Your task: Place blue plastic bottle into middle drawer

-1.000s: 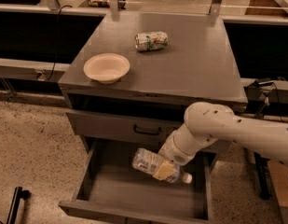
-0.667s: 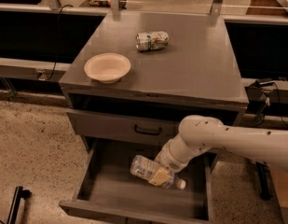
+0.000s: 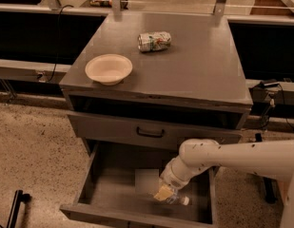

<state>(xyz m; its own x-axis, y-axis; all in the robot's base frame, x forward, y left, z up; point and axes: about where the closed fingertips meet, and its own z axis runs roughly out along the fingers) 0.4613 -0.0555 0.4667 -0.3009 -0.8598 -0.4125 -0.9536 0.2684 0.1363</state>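
The middle drawer [image 3: 111, 191] is pulled open at the bottom of the grey cabinet, and its flat grey floor shows. My gripper [image 3: 164, 193] is down inside the drawer, right of centre, on the end of the white arm that comes in from the right. It is shut on the blue plastic bottle [image 3: 149, 184], which lies roughly level just above or on the drawer floor. The bottle's pale body sticks out to the left of the gripper and its white cap [image 3: 184, 201] to the right.
A closed drawer front with a black handle [image 3: 150, 133] is directly above the open drawer. On the cabinet top [image 3: 199, 70] stand a white bowl [image 3: 109, 69] and a crushed green-white can [image 3: 154, 41]. A black stand [image 3: 15, 210] is at the lower left on the floor.
My gripper has gone lower inside the drawer, taking the bottle down to near the drawer floor.
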